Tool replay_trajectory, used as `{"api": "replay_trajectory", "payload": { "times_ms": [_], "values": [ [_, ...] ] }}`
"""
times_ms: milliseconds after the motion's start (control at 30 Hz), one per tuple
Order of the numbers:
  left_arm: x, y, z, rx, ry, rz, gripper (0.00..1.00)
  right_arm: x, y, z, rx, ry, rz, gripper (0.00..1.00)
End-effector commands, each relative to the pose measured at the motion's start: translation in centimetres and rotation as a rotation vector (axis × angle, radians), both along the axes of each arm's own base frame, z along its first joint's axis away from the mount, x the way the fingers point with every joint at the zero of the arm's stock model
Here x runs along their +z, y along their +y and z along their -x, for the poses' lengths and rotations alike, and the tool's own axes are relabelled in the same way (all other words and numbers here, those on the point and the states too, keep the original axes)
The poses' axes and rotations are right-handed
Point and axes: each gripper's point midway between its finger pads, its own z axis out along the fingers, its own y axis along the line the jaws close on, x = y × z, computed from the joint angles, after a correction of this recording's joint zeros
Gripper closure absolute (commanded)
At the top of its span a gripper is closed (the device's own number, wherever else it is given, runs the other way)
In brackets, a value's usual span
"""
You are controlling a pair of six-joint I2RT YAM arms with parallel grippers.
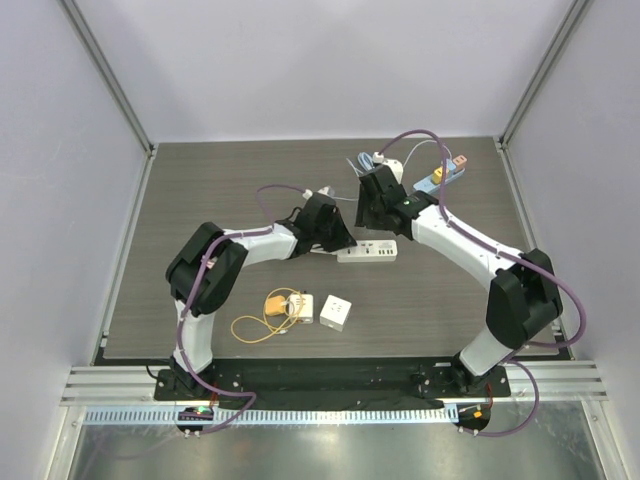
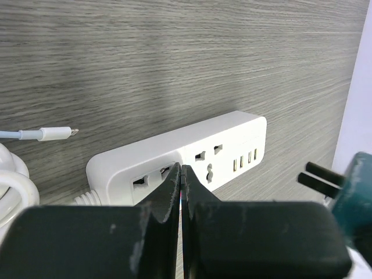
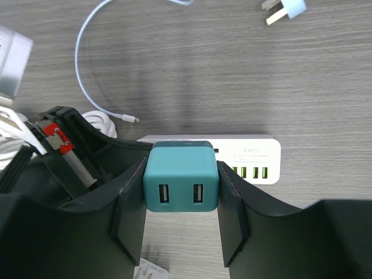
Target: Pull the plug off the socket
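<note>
A white power strip (image 1: 368, 253) lies on the dark table; its sockets (image 2: 203, 156) and USB ports face up. My right gripper (image 3: 181, 192) is shut on a teal two-port USB plug (image 3: 181, 177), one finger on each side. The plug's two bare prongs (image 2: 317, 177) hang in the air above the strip (image 2: 232, 139), clear of any socket. My left gripper (image 2: 182, 170) is shut with nothing in it, its tips resting at the strip's back edge between two sockets. In the top view the plug is hidden under my right gripper (image 1: 372, 205).
A white cable with a loose connector (image 2: 55, 133) loops behind the strip. A light blue plug (image 3: 288, 9) and blue and orange items (image 1: 445, 172) lie at the back right. Two white adapters (image 1: 337, 312) and a yellow cable (image 1: 262, 322) lie near the front.
</note>
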Motion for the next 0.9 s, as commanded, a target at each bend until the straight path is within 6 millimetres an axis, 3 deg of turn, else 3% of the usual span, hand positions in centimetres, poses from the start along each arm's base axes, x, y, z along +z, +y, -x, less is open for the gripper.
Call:
{"api": "replay_trajectory", "payload": {
  "times_ms": [0, 67, 167, 267, 300, 333, 500, 633, 733, 833, 867],
  "values": [
    [-5.0, 4.2, 1.8, 0.037, 0.091, -0.230, 1.00, 1.9, -0.5, -0.5, -0.008, -0.036, -0.032, 0.99],
    [-3.9, 3.9, 1.5, 0.018, 0.068, -0.224, 1.00, 2.6, -1.5, 0.0, 0.015, -0.029, -0.014, 0.99],
    [-1.8, 3.6, 0.8, 0.001, 0.018, -0.214, 1.00, 1.8, -3.5, 2.3, 0.036, 0.027, 0.036, 0.99],
    [0.3, 3.1, 0.7, -0.052, -0.014, -0.179, 1.00, 0.3, -3.9, 6.2, 0.130, 0.161, 0.030, 0.99],
    [1.7, 3.0, 0.4, -0.060, -0.050, -0.169, 1.00, 0.8, -3.6, 7.6, 0.163, 0.171, -0.016, 0.99],
    [2.0, 3.3, 0.3, -0.048, -0.062, -0.180, 0.99, -0.9, -3.9, 9.4, 0.170, 0.225, -0.030, 0.99],
    [5.8, 3.2, 0.7, -0.069, -0.114, -0.103, 0.95, -2.7, -1.5, 16.9, 0.305, 0.429, -0.244, 0.99],
    [7.8, 2.8, 0.9, -0.087, -0.159, -0.054, 0.87, -5.4, -0.8, 22.3, 0.385, 0.599, -0.308, 0.99],
    [9.1, 2.8, 1.2, -0.099, -0.183, -0.037, 0.85, -7.3, -0.8, 24.4, 0.396, 0.672, -0.280, 0.99],
    [9.9, 3.4, 1.8, -0.107, -0.206, -0.037, 0.84, -7.8, 0.3, 24.9, 0.416, 0.688, -0.298, 0.99],
    [11.1, 3.9, 1.9, -0.092, -0.234, -0.028, 0.83, -7.9, 1.0, 24.5, 0.398, 0.685, -0.321, 0.99]
  ]
}}
